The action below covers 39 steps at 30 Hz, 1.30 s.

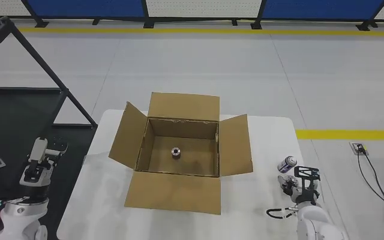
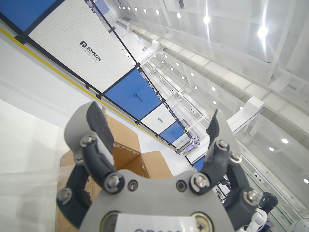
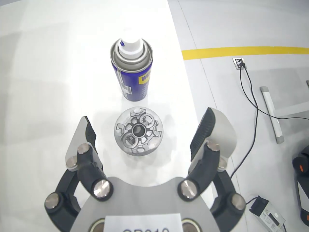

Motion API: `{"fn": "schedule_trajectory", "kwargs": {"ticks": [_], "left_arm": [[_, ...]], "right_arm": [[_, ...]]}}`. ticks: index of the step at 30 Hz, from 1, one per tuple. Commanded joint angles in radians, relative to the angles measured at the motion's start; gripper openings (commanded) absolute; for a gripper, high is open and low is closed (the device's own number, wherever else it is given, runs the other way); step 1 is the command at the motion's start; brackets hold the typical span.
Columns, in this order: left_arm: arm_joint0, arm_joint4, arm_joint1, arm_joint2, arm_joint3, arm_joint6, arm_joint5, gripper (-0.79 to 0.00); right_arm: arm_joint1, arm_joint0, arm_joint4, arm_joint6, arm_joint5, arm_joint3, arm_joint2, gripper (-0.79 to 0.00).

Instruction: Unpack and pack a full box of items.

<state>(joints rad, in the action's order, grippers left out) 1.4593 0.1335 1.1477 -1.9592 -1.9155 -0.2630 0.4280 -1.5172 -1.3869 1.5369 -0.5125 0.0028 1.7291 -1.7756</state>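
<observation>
Sitting open on a white counter (image 1: 264, 204), a cardboard box (image 1: 174, 192) has all four flaps folded outward, so its inside can be reached from above. One small round metal part (image 1: 176, 152) lies on the floor of the box, near the middle. Nothing else can be seen inside, so the packing looks only just begun.

To the right of the box, well apart from it and close to the counter's edge, a blue spray can (image 3: 131, 71) stands upright with its white nozzle uncovered. Just beside the can, on the side nearer the robot, a round metal hub (image 3: 138, 131) lies flat on the counter. The two items are near each other but not touching, probably set out in a row for repacking.

The right claw (image 3: 146, 125) hangs over the hub, spread wide. Its dark pads (image 3: 201, 131) stand clear of the hub on either side and grip nothing.

Far to the left of the box, beyond the counter's edge, the left claw (image 2: 155, 111) is also wide apart and empty. It points up toward the ceiling, apparently parked out of the way.
</observation>
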Motion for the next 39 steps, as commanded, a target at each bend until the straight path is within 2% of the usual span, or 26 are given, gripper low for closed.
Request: {"fn": "schedule_trajectory", "kwargs": {"ticks": [1,3,7,9,10,11,14,15,19,20,29,35,39], "left_arm": [[0.0,0.0,0.0,0.0,0.0,0.0,0.0,0.0],[0.0,0.0,0.0,0.0,0.0,0.0,0.0,0.0],[0.0,0.0,0.0,0.0,0.0,0.0,0.0,0.0],[0.0,0.0,0.0,0.0,0.0,0.0,0.0,0.0],[0.0,0.0,0.0,0.0,0.0,0.0,0.0,0.0],[0.0,0.0,0.0,0.0,0.0,0.0,0.0,0.0],[0.0,0.0,0.0,0.0,0.0,0.0,0.0,0.0],[0.0,0.0,0.0,0.0,0.0,0.0,0.0,0.0],[0.0,0.0,0.0,0.0,0.0,0.0,0.0,0.0],[0.0,0.0,0.0,0.0,0.0,0.0,0.0,0.0],[0.0,0.0,0.0,0.0,0.0,0.0,0.0,0.0],[0.0,0.0,0.0,0.0,0.0,0.0,0.0,0.0],[0.0,0.0,0.0,0.0,0.0,0.0,0.0,0.0]], "right_arm": [[0.002,0.002,-0.007,-0.003,-0.009,-0.01,-0.001,0.0],[0.005,0.005,-0.006,-0.006,-0.015,-0.021,0.001,0.0],[0.01,0.014,-0.02,-0.011,-0.026,-0.04,0.001,-0.117],[0.012,0.019,-0.026,-0.012,-0.03,-0.048,0.003,-0.151],[0.013,0.022,-0.027,-0.012,-0.03,-0.054,0.003,-0.243],[0.014,0.026,-0.031,-0.013,-0.029,-0.06,0.002,-0.394],[0.018,0.032,-0.038,-0.012,-0.03,-0.069,0.002,-0.48],[0.019,0.032,-0.042,-0.008,-0.031,-0.066,0.003,-0.57],[0.022,0.018,-0.056,0.02,-0.027,-0.031,0.004,-0.767],[0.022,0.012,-0.059,0.027,-0.022,-0.015,0.005,-0.785],[0.02,-0.059,-0.052,0.088,0.035,0.234,0.064,-0.785],[0.015,-0.067,0.001,0.107,0.107,0.399,0.159,-0.785],[0.011,-0.057,-0.035,0.141,0.099,0.478,0.243,-0.785]]}}
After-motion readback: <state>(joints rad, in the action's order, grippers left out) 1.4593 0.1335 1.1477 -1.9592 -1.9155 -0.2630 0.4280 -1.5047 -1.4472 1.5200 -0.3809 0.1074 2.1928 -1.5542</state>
